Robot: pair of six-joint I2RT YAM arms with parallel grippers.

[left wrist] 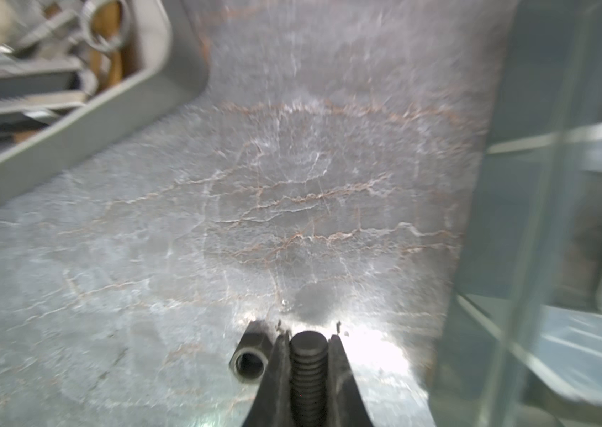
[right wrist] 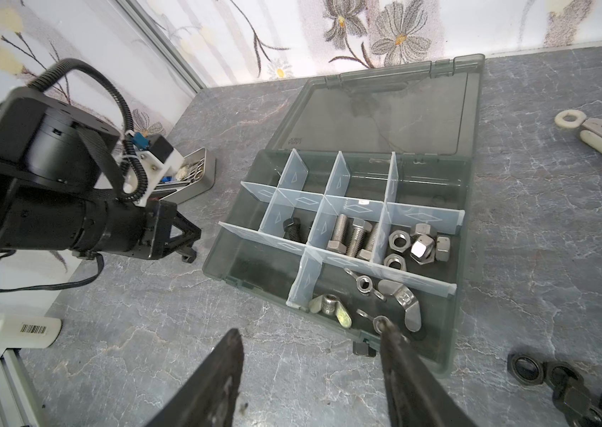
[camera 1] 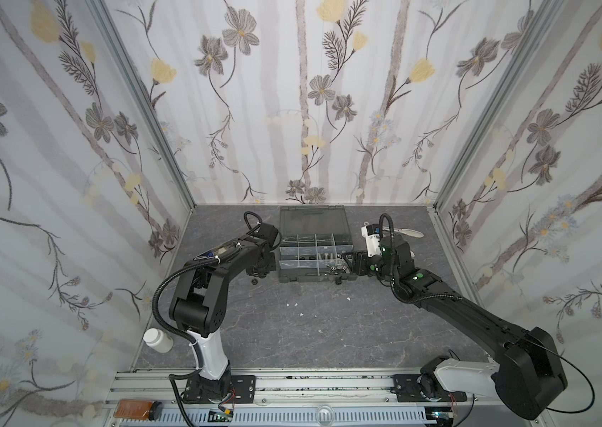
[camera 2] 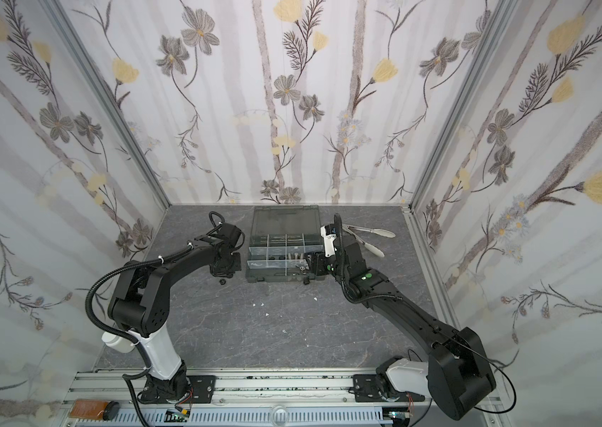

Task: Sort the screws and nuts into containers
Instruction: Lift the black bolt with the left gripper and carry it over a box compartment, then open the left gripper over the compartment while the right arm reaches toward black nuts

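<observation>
Left claw (left wrist: 308,336) pressed together on a black screw (left wrist: 308,373), threaded shank pinched between the fingers (left wrist: 340,377); black nut (left wrist: 249,360) lies on the table (left wrist: 144,277) just beside one finger, organizer box (left wrist: 551,222) off the opposite side. Right claw (right wrist: 310,328) spread, nothing in its gap, hanging at the box's near wall, one fingertip (right wrist: 392,344) over the wing nuts (right wrist: 399,299). Farther ahead, separate compartments (right wrist: 421,216) hold silver screws (right wrist: 353,236), silver nuts (right wrist: 416,246) and another black screw (right wrist: 292,229); loose black nuts (right wrist: 569,384) lie on the table outboard of that fingertip.

the left gripper (left wrist: 308,336) sits low and pinches a black screw (left wrist: 308,369); the right gripper (right wrist: 310,329) hangs with jaws apart.
</observation>
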